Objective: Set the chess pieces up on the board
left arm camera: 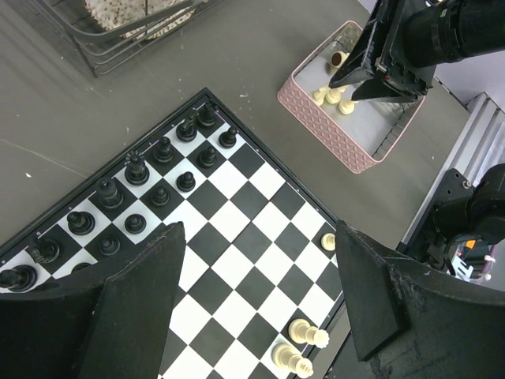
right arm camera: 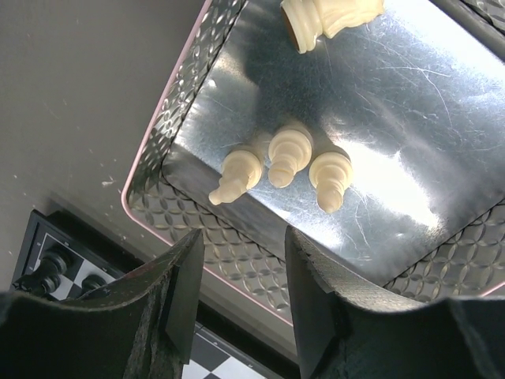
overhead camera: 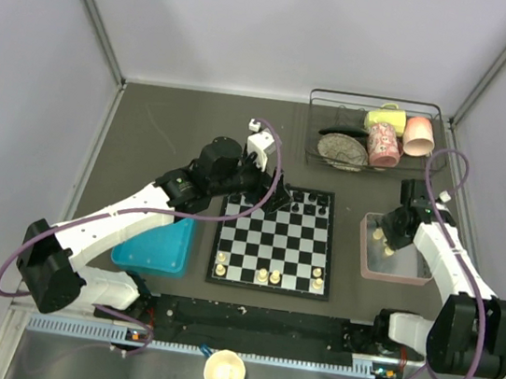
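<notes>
**Top external view: both grippers empty, cream pieces split between board and tray**

From above I see the board (overhead camera: 275, 249) in the middle of the table, between a blue tray (overhead camera: 154, 253) and a pink tray (left arm camera: 323, 130). Black pieces (left arm camera: 158, 170) fill its two far rows. Some cream pieces (overhead camera: 263, 274) stand along its near edge.

The left gripper (left arm camera: 259, 253) hangs over the board, close to the black rows. Its jaws are wide apart and nothing is between them. The right gripper (right arm camera: 243, 253) is above the pink tray, over its floor. Its jaws are partly apart and it holds nothing. Just beyond its fingertips three cream pieces stand upright, close together on the shiny tray floor. One more lies farther in.
</notes>
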### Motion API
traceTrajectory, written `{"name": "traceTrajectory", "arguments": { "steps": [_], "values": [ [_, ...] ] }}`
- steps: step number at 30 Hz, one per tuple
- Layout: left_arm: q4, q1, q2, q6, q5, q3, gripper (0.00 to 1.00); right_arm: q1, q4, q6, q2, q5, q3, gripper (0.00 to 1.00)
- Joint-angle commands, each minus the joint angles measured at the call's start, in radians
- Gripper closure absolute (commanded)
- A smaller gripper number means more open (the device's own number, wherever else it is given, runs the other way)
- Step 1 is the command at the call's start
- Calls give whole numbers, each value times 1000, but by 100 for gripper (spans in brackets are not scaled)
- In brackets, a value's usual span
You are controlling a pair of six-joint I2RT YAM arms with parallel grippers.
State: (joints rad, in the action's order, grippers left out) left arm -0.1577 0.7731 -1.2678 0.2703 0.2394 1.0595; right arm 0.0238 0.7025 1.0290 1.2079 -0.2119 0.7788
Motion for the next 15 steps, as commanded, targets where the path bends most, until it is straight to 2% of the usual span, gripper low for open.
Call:
{"name": "traceTrajectory", "arguments": {
  "steps": [1,15],
  "values": [
    [55,2,-4,-16,-14,-1,19,-16,-24,-14,19,-12,10,55],
    [55,3,-7,-22,-23,-3,19,-19,-70,-15,94,-15,27,60]
  ]
}}
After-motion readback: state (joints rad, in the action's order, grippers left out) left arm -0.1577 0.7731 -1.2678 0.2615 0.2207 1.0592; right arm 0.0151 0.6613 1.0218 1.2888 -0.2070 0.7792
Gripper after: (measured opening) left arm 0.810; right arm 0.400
